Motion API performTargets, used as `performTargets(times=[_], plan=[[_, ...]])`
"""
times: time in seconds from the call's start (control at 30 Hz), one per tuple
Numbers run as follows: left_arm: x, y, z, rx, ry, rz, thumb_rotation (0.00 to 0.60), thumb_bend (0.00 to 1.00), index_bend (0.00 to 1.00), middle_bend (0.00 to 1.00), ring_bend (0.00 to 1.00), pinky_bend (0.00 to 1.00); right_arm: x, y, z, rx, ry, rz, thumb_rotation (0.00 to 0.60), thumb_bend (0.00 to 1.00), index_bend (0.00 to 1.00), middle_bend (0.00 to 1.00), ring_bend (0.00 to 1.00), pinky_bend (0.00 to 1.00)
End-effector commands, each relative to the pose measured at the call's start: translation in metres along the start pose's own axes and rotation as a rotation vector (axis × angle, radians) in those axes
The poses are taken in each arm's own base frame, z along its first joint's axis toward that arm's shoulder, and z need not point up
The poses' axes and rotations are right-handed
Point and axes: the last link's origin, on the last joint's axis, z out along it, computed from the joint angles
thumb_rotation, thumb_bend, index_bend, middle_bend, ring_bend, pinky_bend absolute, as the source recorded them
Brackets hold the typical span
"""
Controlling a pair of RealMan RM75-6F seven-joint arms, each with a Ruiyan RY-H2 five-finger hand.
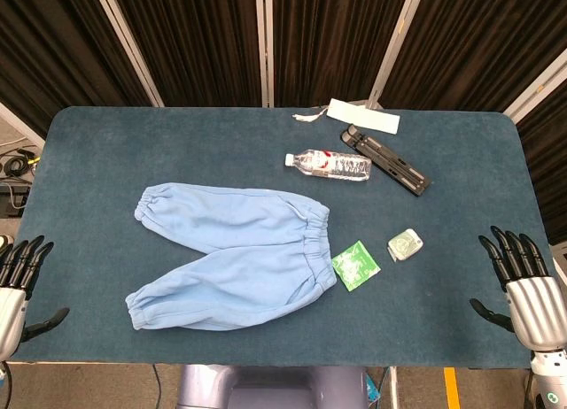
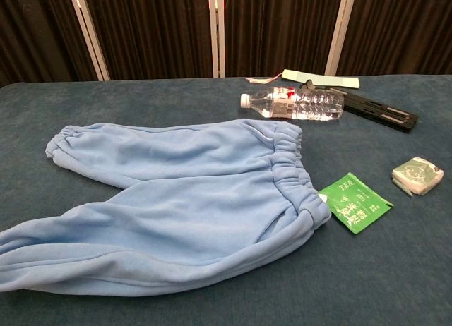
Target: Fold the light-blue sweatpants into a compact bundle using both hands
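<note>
sweatpants: we see the light-blue sweatpants (image 1: 235, 254) flat and unfolded near counter centre, waistband toward 3 o'clock, legs splayed toward 9.
left hand: left hand (image 1: 18, 285) at 8 o'clock off the counter edge, fingers spread, we see nothing held.
right hand: right hand (image 1: 524, 281) at 4 o'clock, fingers apart, holding nothing.
counter: blue counter (image 1: 106, 152).
extras: green packet (image 1: 356, 266) touching the waistband; small pouch (image 1: 405, 244) beside it; water bottle (image 1: 329, 165), black stand (image 1: 387, 159), white strip (image 1: 364, 116) toward 1 o'clock.
</note>
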Motion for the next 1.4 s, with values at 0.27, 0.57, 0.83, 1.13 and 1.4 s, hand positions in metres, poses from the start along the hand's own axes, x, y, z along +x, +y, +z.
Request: performTargets(times=[0.27,0.57,0.83,1.13,1.4], plan=[[0.000,-0.001,0.003,0.008,0.001,-0.002,0.600,0.00,0.00,0.00,0.00,0.00,-0.014,-0.009,0.006,0.083,-0.095,0.021,0.600,0.00,0.05,0.00,0.00,0.00],[-0.008,0.000,0.020,0.044,-0.017,0.014,0.600,0.00,0.00,0.00,0.00,0.00,-0.056,-0.060,0.053,0.565,-0.263,-0.018,0.600,0.00,0.05,0.00,0.00,0.00],[-0.016,-0.004,0.030,0.080,-0.043,0.035,0.600,0.00,0.00,0.00,0.00,0.00,-0.093,-0.110,0.085,0.840,-0.284,-0.074,0.600,0.00,0.14,0.11,0.04,0.12],[-0.021,-0.007,0.035,0.098,-0.062,0.042,0.600,0.00,0.00,0.00,0.00,0.00,-0.135,-0.144,0.105,0.952,-0.333,-0.187,0.600,0.00,0.17,0.14,0.07,0.17],[-0.023,-0.007,0.036,0.097,-0.069,0.041,0.600,0.00,0.00,0.00,0.00,0.00,-0.161,-0.162,0.110,0.988,-0.307,-0.264,0.600,0.00,0.20,0.17,0.08,0.19]])
